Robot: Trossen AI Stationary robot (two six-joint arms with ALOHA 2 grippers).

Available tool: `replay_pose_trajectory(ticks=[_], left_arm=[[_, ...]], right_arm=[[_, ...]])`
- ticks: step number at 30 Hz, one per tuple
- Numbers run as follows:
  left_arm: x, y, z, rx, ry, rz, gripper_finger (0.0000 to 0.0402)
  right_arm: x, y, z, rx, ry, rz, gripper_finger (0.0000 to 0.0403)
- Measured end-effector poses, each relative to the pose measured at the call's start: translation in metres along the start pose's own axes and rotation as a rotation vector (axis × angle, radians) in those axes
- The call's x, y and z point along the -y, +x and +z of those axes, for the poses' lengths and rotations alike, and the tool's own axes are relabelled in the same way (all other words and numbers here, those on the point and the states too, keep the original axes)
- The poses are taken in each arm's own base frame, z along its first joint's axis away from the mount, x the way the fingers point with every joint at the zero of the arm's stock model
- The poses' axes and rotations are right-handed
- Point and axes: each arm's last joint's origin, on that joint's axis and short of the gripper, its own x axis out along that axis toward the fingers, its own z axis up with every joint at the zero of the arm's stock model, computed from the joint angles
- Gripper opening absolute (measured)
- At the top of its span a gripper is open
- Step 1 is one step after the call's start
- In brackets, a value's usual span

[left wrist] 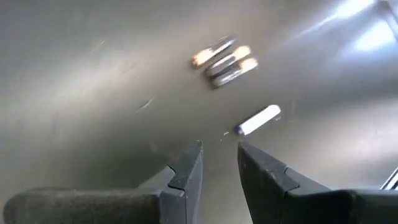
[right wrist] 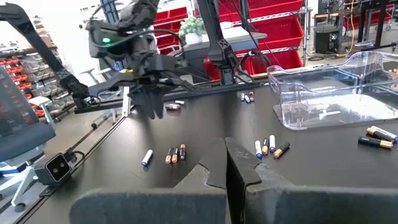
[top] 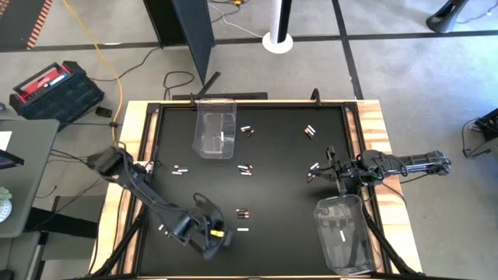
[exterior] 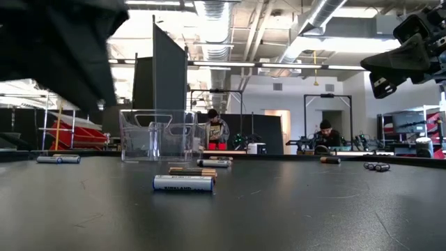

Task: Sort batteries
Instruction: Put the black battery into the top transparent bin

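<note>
- My left gripper [top: 220, 231] hangs over the near-left part of the black surface [top: 272, 179], its fingers [left wrist: 186, 177] parted by a narrow gap with nothing between them.
- Just ahead of those fingers lies a white battery [left wrist: 258, 119] on the surface, apart from the fingertips; in the high view it shows as a pale cell [top: 243, 229] just beside the gripper.
- A little farther on sit three dark batteries [left wrist: 224, 60] with copper ends, side by side and touching or nearly so; from above they are the small cluster [top: 241, 211].
- My right gripper [top: 328, 173] rests over the right side of the surface, fingers [right wrist: 239, 168] pressed together and empty.
- Close to it are a few batteries [top: 313, 166] lying loose; another pair [top: 310, 131] lies farther back on the right.
- One clear bin [top: 215, 124] stands at the far side, left of centre, with a white battery [top: 222, 138] inside.
- A second clear bin [top: 342, 229] stands at the near right edge, also holding a white cell [top: 340, 233].
- More batteries are scattered mid-surface: a pair [top: 247, 130] just beside the far bin, a group [top: 246, 169] near the centre, and a few [top: 180, 169] toward the left.
- From table height a silver battery [exterior: 183, 183] lies nearest, lengthwise across the view, with the far bin [exterior: 159, 136] behind it.
- Two people [exterior: 217, 129] sit in the room beyond.
</note>
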Motion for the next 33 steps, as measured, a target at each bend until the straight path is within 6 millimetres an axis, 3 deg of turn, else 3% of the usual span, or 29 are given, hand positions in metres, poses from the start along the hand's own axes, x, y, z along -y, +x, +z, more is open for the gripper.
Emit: replay_pose_trajectory(ticks=[8, 17, 23, 28, 33], left_arm=[[0.017, 0.021, 0.033, 0.123, 0.419, 0.086, 0.0098], [0.013, 0.043, 0.073, -0.007, 0.714, 0.123, 0.0098], [0.004, 0.06, 0.087, -0.026, 0.829, 0.095, 0.0104], [-0.008, 0.077, 0.087, -0.08, 0.866, 0.0, 0.0117], [-0.009, 0.077, 0.087, -0.048, 0.885, -0.068, 0.0126]], right_arm=[[0.0, 0.0, 0.0, 0.0, 0.0, 0.0, 0.0011], [0.0, 0.0, 0.0, 0.0, 0.0, 0.0, 0.0011], [0.0, 0.0, 0.0, 0.0, 0.0, 0.0, 0.0011], [0.0, 0.0, 0.0, 0.0, 0.0, 0.0, 0.0011], [0.0, 0.0, 0.0, 0.0, 0.0, 0.0, 0.0011]])
